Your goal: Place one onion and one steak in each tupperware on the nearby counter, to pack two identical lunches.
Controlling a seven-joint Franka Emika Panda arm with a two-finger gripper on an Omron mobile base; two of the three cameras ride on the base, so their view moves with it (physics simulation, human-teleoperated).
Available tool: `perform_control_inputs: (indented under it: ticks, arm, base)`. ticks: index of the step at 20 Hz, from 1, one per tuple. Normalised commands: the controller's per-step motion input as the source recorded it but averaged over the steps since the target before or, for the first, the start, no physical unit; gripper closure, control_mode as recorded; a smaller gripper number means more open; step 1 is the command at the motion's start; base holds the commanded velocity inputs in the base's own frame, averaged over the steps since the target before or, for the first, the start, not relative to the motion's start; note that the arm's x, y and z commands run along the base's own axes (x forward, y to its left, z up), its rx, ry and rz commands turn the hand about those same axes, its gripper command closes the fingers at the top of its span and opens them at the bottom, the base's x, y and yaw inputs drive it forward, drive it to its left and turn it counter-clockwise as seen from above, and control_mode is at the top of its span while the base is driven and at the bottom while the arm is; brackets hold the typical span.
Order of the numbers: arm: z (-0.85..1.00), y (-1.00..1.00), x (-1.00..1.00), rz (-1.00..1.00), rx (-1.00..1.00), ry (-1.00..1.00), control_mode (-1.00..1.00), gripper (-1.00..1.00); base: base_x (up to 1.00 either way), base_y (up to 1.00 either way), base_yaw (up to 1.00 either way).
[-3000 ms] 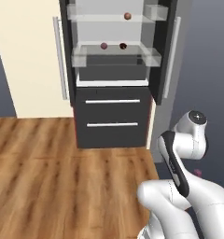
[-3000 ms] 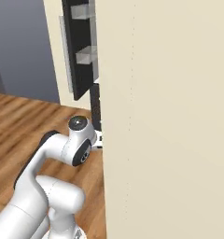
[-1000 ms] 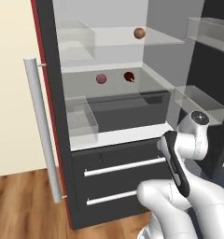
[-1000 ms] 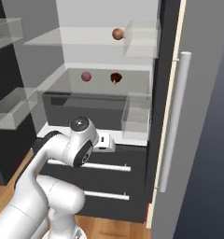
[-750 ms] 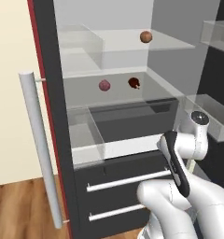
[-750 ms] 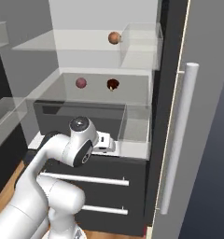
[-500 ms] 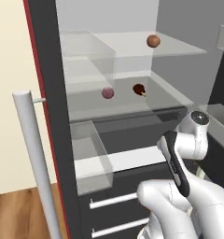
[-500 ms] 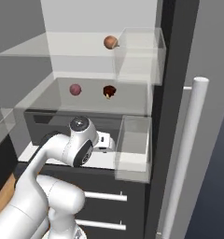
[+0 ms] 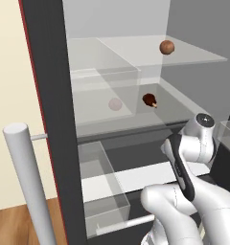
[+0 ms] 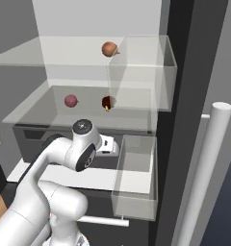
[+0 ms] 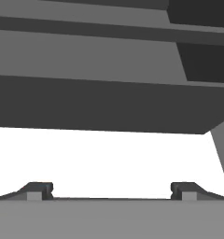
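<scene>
While the gripper (image 11: 112,189) stands spread and empty, the orange-brown onion (image 9: 167,47) sits near the upper shelf's (image 9: 136,52) right edge.

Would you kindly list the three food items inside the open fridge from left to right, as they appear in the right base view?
Purplish-pink onion → orange-brown onion and dark reddish-brown steak, which sit almost directly one above the other, the onion a shelf higher.
</scene>
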Motion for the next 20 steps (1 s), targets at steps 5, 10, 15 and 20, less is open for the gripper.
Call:
perform_control_inputs:
  ticks: [5,10,15,20]
  arm:
    - [0.00,0.01,0.11,-0.01,0.00,0.01,-1.00,-1.00]
    - [0.41,0.06,0.18,-0.03,-0.01,-0.04,-1.00,-1.00]
    - [0.53,0.17,0.30,-0.10,-0.03,-0.07,-1.00,-1.00]
    - [0.23,0.04,0.32,-0.20,0.00,0.00,-1.00,-1.00]
  base:
    - [0.30,0.04,-0.01]
    - [0.00,0.00,0.00]
    - [0.00,0.00,0.00]
    - [0.00,0.00,0.00]
